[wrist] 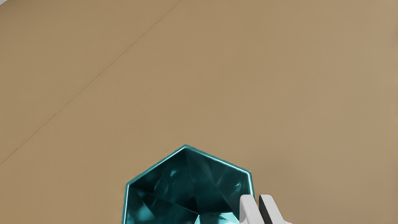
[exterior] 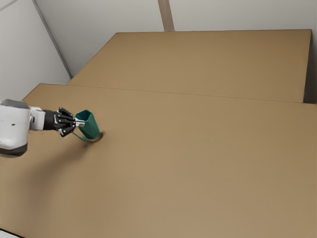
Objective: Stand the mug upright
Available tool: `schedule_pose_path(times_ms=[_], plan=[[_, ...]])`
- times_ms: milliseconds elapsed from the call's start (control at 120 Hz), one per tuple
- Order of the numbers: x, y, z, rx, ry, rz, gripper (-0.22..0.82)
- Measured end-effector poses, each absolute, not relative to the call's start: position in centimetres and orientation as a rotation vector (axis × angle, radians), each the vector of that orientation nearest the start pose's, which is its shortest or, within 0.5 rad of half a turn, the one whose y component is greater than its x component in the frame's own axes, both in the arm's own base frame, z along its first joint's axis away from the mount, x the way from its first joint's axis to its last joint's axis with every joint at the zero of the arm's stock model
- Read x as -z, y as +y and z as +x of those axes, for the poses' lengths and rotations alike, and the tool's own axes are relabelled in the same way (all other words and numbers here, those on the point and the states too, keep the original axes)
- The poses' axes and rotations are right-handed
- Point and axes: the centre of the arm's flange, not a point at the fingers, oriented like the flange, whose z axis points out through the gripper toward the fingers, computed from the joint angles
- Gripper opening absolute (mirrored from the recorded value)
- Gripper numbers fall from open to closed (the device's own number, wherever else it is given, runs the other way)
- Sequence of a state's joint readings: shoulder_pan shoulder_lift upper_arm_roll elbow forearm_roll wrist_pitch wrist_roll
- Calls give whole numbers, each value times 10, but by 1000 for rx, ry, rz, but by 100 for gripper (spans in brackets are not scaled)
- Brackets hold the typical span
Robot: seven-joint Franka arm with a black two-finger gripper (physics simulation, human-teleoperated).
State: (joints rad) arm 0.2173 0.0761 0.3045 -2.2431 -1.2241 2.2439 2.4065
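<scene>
One tilted teal mug, its wall pinched by the gripper, one finger inside, one outside.

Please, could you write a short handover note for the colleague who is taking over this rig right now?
Hand: shut on the wall of the teal mug, one finger inside, one outside.
Mug: tilted, mouth leaning toward the arm, base low at the brown table; contact unclear.
Done: mug gripped.
Left: straighten it, seat its base, release.
</scene>
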Motion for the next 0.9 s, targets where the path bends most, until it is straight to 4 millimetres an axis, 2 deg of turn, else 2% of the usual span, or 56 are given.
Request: schedule_pose_path(times_ms=[167,267,383,458,600,750,900], plan=[[-386,207,487,1045,1744,-2549,-18],[-389,186,484,877,1782,-2592,-18],[-388,174,465,748,1714,-2632,-18],[-389,165,457,716,1653,-2618,-18],[-390,158,457,703,1532,-2594,-18],[-391,155,462,710,1427,-2603,-18],[-382,143,479,725,1352,-2627,-18]])
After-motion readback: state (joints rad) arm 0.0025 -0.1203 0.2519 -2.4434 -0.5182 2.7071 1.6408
